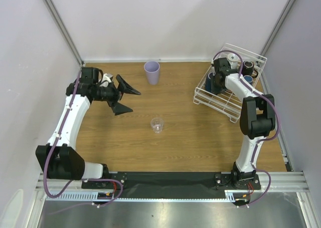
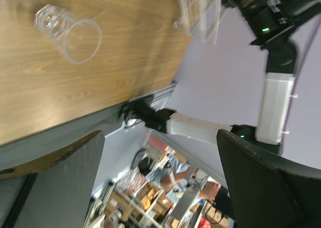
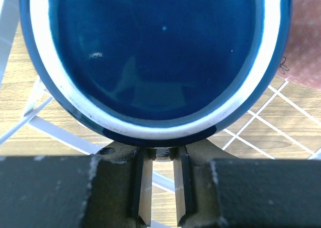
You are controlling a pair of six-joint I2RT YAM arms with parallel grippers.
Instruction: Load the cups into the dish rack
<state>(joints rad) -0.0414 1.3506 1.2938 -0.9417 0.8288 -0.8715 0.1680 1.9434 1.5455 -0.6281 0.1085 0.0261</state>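
My right gripper [image 1: 216, 80] is inside the white wire dish rack [image 1: 220, 101] at the back right. In the right wrist view it [image 3: 163, 155] is slightly open at the near edge of a navy cup [image 3: 155, 47] that fills the frame over the rack wires [image 3: 261, 120]. A pale mug [image 1: 232, 57], a black mug [image 1: 249, 66] and another blue cup [image 1: 247, 79] stand in the rack. A lavender tumbler [image 1: 152, 71] stands at the back middle. A clear glass [image 1: 157, 125] stands mid-table and also shows in the left wrist view [image 2: 70, 31]. My left gripper [image 1: 134, 101] is open and empty at the left.
White walls close the table on the left, back and right. A reddish-brown surface [image 3: 306, 42] sits beside the navy cup. The left wrist view shows the open gripper [image 2: 160, 178] tilted toward the table's front edge, and the right arm [image 2: 273, 107].
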